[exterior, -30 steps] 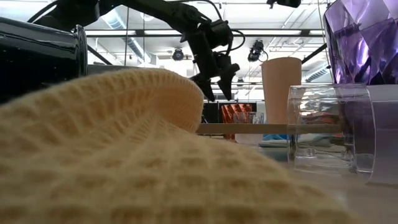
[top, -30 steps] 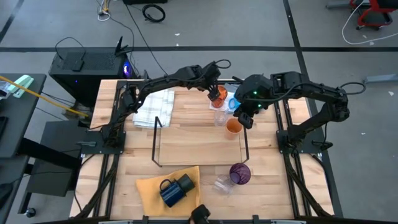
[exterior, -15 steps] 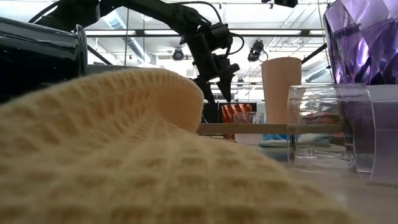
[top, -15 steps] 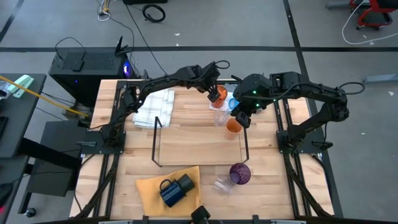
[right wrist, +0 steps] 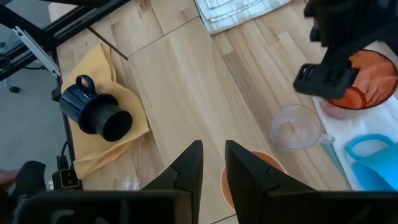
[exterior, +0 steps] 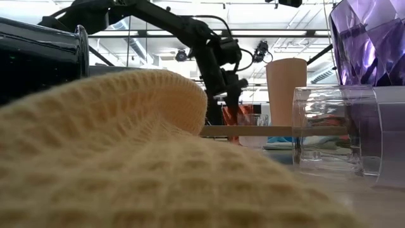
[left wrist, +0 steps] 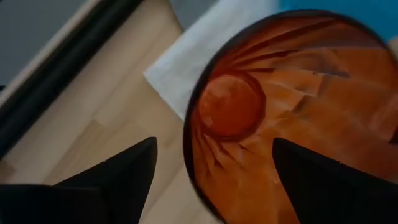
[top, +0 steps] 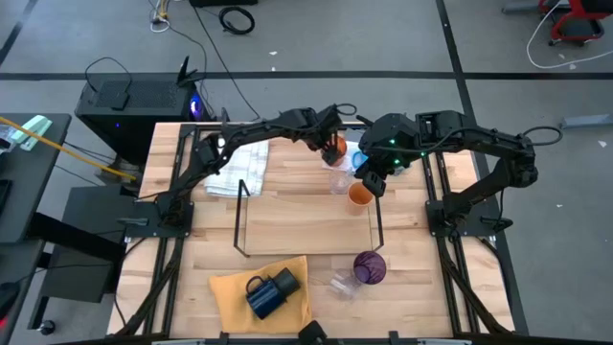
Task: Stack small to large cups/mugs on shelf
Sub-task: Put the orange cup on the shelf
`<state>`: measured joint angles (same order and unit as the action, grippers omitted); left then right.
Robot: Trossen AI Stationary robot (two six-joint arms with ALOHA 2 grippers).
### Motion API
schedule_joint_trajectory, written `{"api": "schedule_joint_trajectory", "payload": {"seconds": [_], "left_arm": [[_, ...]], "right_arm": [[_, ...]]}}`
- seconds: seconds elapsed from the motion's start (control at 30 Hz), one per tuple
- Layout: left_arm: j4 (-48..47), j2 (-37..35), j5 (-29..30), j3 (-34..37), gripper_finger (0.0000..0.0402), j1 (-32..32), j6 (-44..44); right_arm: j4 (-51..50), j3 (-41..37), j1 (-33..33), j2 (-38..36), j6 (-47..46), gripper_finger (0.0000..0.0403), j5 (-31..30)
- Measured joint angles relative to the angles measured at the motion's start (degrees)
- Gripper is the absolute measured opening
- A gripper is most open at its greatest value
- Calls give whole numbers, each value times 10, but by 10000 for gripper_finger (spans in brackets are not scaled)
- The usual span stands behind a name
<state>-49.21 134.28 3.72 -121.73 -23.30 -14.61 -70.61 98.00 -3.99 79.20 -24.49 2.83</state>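
Observation:
A ribbed translucent orange cup (left wrist: pixel 249 106) stands upright on a white cloth (left wrist: pixel 186 56) at the table's far side, beside a blue handled mug (top: pixel 356 159) and a clear glass (top: pixel 340 180). My left gripper (left wrist: pixel 214 146) is open and low over this cup (top: pixel 337 149); one finger stands outside its wall, the other over its inside. I cannot tell whether either touches it. My right gripper (right wrist: pixel 213 146) hangs high with a narrow gap, holding nothing, above a second orange cup (top: pixel 360 195) that stands on the shelf's (top: pixel 306 220) right end.
A purple cup (top: pixel 370 266) and a clear glass lying on its side (top: pixel 343 284) sit near the front edge. A navy mug and a black cup (top: pixel 270 291) lie on a yellow cloth (top: pixel 235 292). A white folded cloth (top: pixel 239 161) lies at the far left.
My left gripper has come down toward the orange cup on the white cloth, still open, until its fingers stand at the cup's rim. The cup has stayed in place.

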Motion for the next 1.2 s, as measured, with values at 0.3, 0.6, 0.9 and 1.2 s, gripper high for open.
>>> {"api": "schedule_joint_trajectory", "payload": {"seconds": [0.3, 0.6, 0.9, 1.2], "left_arm": [[29, 5, 8, 0, 262, -1, 17], [40, 5, 21, 0, 38, -1, 48], [30, 1, 16, -6, 14, -10, 77], [-83, -23, 5, -131, 14, -23, 103]], "right_arm": [[0, 0, 0, 0, 0, 75, 0], [0, 0, 0, 0, 2, 75, -1], [0, 0, 0, 0, 6, 75, -9], [-3, 0, 0, 0, 17, 75, -24]]}}
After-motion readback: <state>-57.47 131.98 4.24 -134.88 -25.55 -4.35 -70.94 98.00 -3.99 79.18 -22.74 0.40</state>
